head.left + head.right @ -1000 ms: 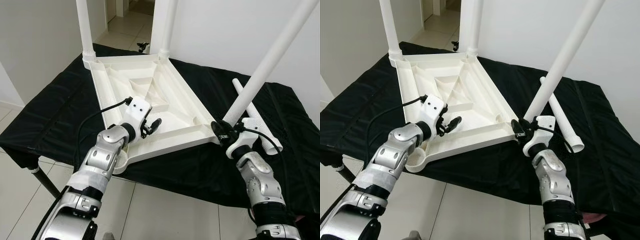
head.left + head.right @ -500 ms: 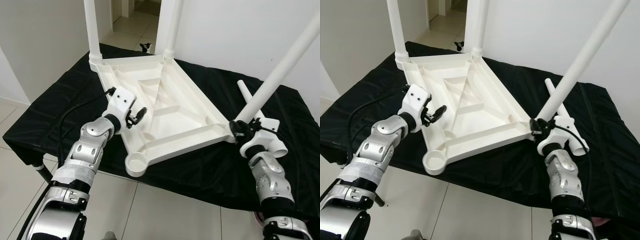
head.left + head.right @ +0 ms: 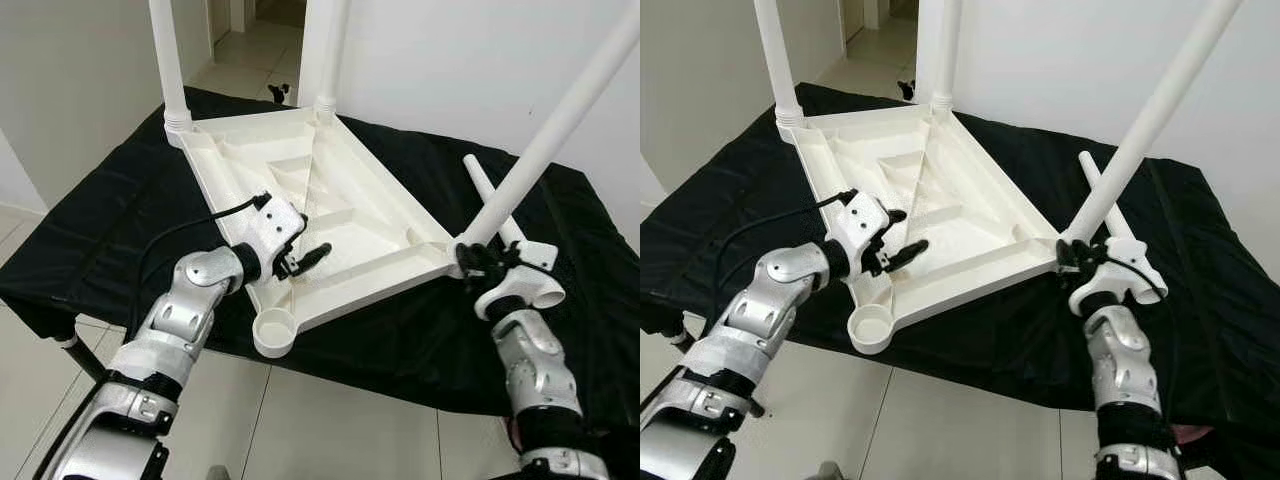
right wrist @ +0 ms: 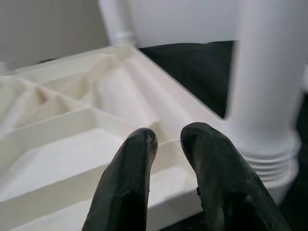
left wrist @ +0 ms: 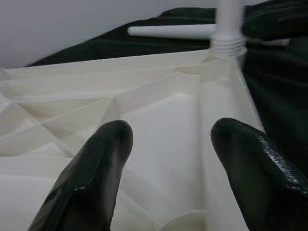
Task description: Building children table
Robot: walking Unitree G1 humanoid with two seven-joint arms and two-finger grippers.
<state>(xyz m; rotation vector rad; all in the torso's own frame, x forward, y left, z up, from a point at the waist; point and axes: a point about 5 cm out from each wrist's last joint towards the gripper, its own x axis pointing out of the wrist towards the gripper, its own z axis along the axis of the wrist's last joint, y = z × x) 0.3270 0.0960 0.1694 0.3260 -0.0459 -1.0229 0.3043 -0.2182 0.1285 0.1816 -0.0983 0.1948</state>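
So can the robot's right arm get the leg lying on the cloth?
Probably yes. The loose leg lies bare on the black cloth just beyond the right gripper, with only the slanted leg beside it. The gripper sits at that leg's base, so it would have to move first.

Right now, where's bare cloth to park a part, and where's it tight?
Free: black cloth left of the upturned tabletop, and the strip between its right edge and the loose leg. Crowded: near right corner, where the right gripper sits by the tilted leg; the left gripper hovers over the near edge.
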